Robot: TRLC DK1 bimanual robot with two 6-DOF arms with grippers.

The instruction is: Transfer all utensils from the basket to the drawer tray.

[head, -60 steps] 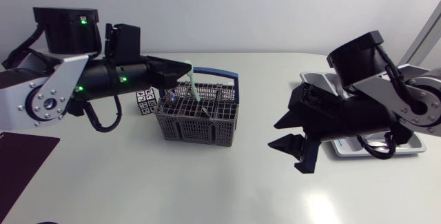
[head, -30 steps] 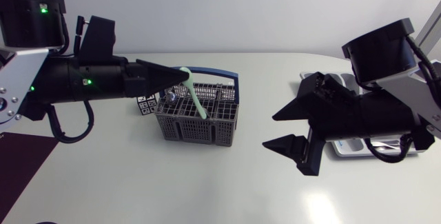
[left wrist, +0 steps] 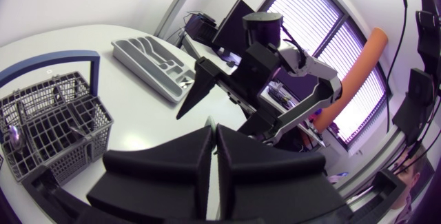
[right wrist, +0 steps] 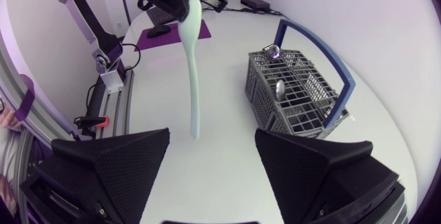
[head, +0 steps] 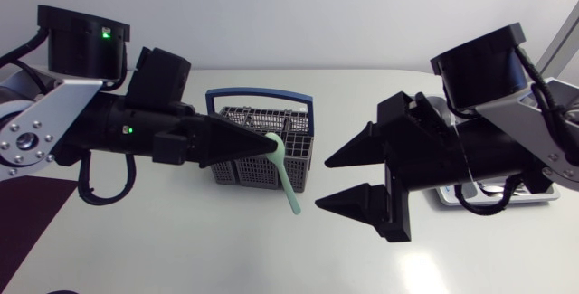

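Pinching claw: left claw [head: 271,140], coming in from 9 o'clock, is pressed together on the upper end of the green utensil [head: 284,175].
Utensil: hangs from the claw tip with its lower end toward 5 o'clock, lifted out of the basket [head: 246,176] and off the table [head: 181,249]. In the right wrist view it [right wrist: 193,65] dangles ahead of the right claw, apart from the basket [right wrist: 296,96].
Right claw [head: 322,183]: spread wide, nothing between its fingers, at 3 o'clock of the utensil, near but not touching.
Basket contents: other utensils [right wrist: 279,88] lie inside.
Tray [left wrist: 122,45]: at the table's 3 o'clock, largely behind the right arm.
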